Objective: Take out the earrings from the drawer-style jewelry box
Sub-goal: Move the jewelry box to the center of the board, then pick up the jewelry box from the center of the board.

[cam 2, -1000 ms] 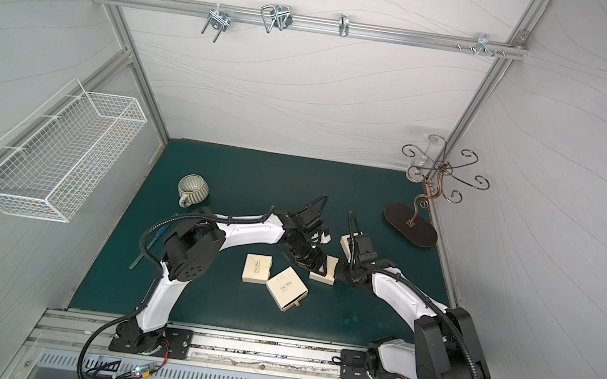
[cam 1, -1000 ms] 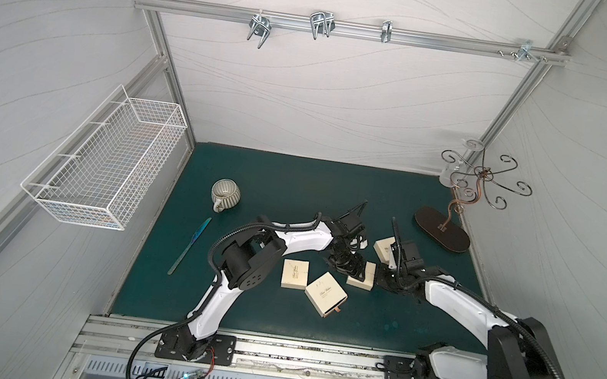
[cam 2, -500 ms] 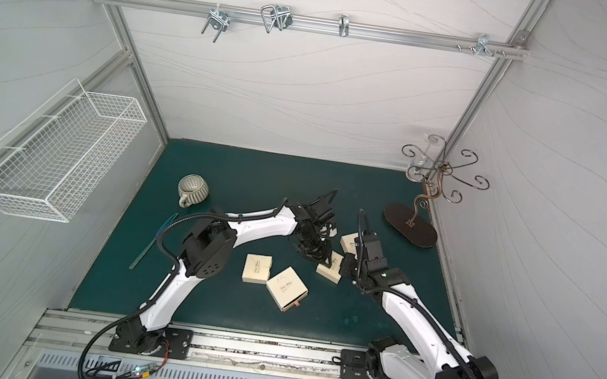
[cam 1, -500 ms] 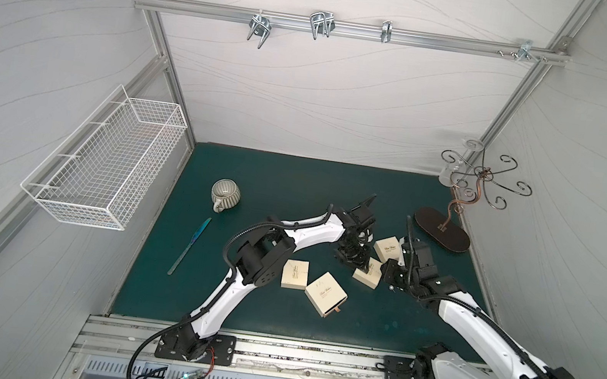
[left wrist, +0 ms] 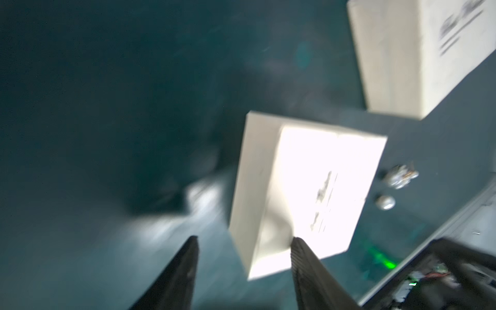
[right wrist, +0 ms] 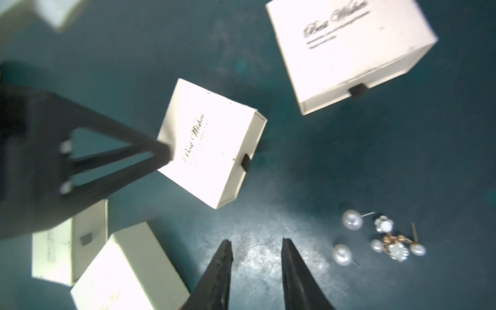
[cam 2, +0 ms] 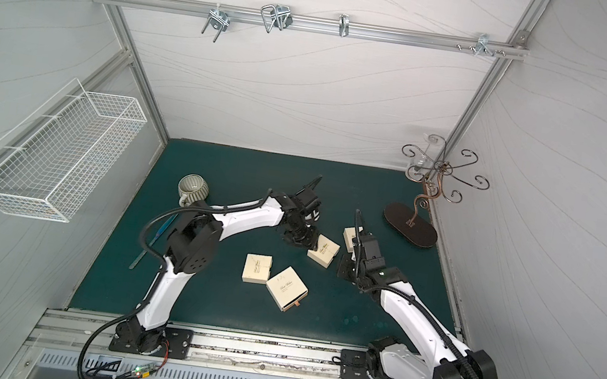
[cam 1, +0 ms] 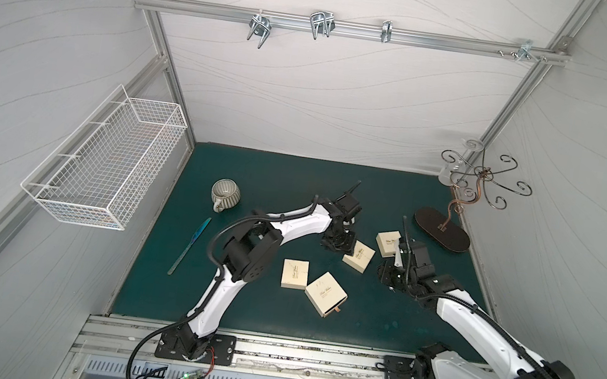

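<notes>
At mid-mat, the left gripper (left wrist: pixel 244 241) has its jaws apart, one fingertip (right wrist: pixel 161 153) touching the corner of a cream drawer-style jewelry box (right wrist: pixel 212 145); its wrist view is blurred. The right gripper (right wrist: pixel 256 249) stands apart-jawed over bare green mat (right wrist: pixel 402 134). The pearl earrings (right wrist: pixel 381 239) lie loose just right of that box, too tiny to make out in both top views.

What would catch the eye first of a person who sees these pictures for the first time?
The eye goes first to the two white arms meeting mid-table over four cream boxes scattered on the green mat. In the right wrist view, the earrings lie bare on the mat beside the open, empty right gripper. The curly wire jewelry stand in the far right corner also stands out.
</notes>
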Controlling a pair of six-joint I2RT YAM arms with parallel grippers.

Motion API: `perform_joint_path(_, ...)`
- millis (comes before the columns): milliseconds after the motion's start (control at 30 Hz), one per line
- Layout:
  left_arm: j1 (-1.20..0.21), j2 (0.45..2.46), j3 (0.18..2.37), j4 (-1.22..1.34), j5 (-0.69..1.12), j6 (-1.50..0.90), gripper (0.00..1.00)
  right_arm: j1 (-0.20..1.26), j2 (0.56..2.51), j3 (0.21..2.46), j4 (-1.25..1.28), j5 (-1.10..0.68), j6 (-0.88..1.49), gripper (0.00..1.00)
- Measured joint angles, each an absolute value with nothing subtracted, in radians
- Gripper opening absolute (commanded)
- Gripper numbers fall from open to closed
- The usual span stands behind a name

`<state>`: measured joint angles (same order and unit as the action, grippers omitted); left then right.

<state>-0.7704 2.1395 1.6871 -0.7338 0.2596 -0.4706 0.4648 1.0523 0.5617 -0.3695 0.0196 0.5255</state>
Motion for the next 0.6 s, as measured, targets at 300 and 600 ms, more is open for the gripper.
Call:
perform_joint_path(300, -0.806, 1.845, 1.391, -0.754, 0.186, -0.381, 0.84, 0.47, 1.118, 0.562, -0.353, 0.001, 0.525, 0.34)
perform_joint_path(600, -0.857, 1.69, 1.197, -0.78, 0.003, -0.443, 0.85, 0.47, 1.126, 0.562, -0.343, -0.02, 0.525, 0.34)
